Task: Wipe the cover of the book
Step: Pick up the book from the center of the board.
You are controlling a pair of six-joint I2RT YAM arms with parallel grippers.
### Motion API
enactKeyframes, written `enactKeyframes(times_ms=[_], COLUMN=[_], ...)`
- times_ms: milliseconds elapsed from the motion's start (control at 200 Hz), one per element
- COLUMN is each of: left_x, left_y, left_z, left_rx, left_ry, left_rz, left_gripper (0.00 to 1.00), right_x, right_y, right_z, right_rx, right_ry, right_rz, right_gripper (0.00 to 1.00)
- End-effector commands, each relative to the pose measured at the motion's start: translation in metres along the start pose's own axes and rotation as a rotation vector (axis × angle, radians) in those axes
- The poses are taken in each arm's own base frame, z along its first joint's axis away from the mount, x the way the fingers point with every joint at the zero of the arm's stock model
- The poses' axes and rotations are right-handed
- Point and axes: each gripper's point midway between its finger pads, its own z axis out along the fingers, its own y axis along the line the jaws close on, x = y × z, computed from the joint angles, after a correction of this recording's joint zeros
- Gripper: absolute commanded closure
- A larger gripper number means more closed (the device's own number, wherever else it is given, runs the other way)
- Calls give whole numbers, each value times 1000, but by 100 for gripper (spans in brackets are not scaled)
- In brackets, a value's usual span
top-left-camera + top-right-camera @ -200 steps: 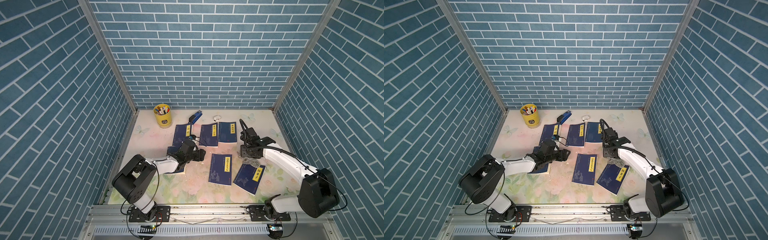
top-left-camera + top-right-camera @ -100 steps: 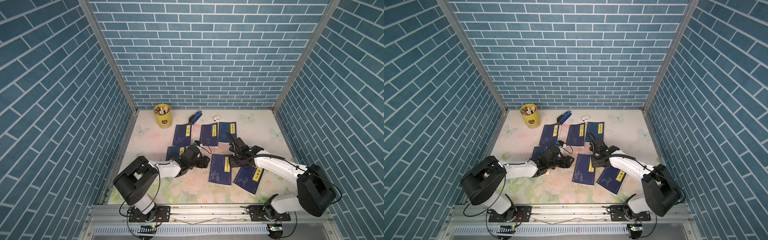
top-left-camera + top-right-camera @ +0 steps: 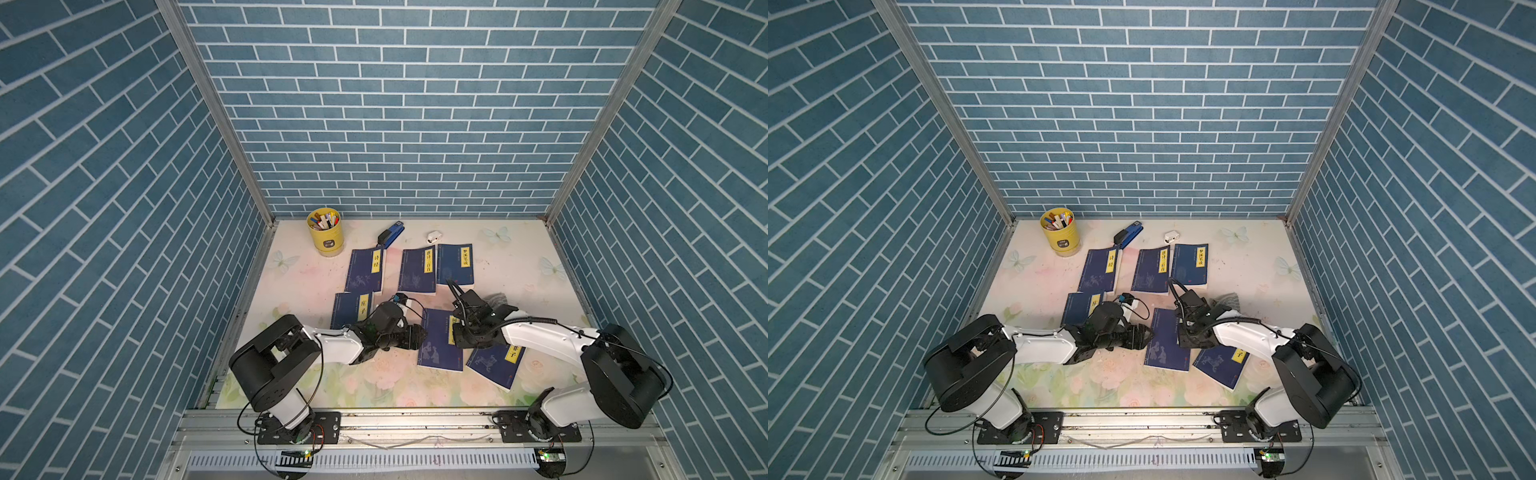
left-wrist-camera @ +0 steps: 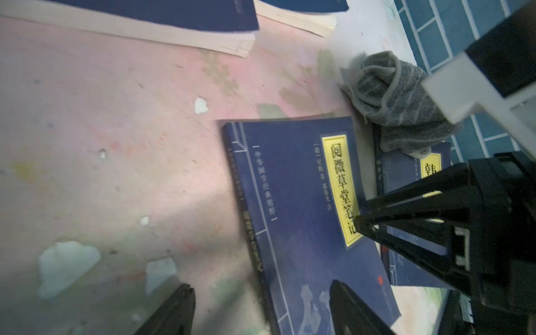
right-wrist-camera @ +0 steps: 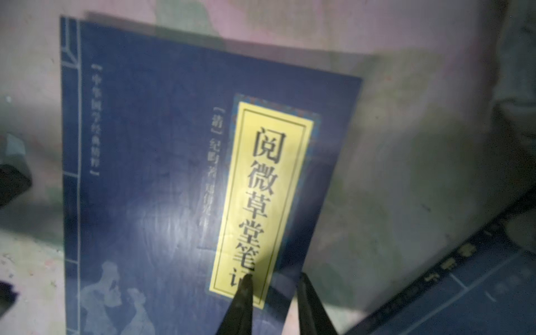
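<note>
Your right fingers (image 5: pixel 240 307) are nearly closed. One tip is on the yellow label (image 5: pixel 261 188) of the book (image 5: pixel 150 188) and the other is just off its edge. You cannot tell if they pinch the cover. Your left fingers (image 4: pixel 351 316) are wide open and empty, across the book's other edge. The book lies flat on the counter (image 4: pixel 101 116). Press gently so it cannot slide, then fetch the grey cloth (image 4: pixel 397 101) by its corner.

This is a robot lab's test cell dressed as a study desk. Blue brick-print wall panels (image 3: pixel 395 104), held by bare aluminium corner posts (image 3: pixel 218 112), box in a floral-print worktop (image 3: pixel 299 291). A left arm (image 3: pixel 336 345) and a right arm (image 3: pixel 540 336) are bolted to an aluminium rail (image 3: pixel 415 419) at the front. The props are a yellow pen cup (image 3: pixel 325 230), a blue stapler (image 3: pixel 390 233) and navy books (image 3: pixel 365 270).
</note>
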Motion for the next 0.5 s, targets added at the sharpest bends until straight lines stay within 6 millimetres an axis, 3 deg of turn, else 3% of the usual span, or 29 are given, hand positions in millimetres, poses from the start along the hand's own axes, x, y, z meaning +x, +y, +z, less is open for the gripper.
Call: enactKeyframes(times_ms=[0, 275, 495], left_x=[25, 49, 31], left_y=[-1, -12, -27], left_z=[7, 6, 14], left_rx=[26, 165, 249], left_ry=[75, 126, 79], left_rz=[-39, -154, -175], left_gripper=[24, 34, 48], right_x=[23, 28, 22], right_y=[-4, -4, 4], right_z=[9, 12, 11], right_rx=[12, 10, -6], right_ry=[66, 73, 61], right_rz=[32, 38, 26], right_gripper=[78, 81, 82])
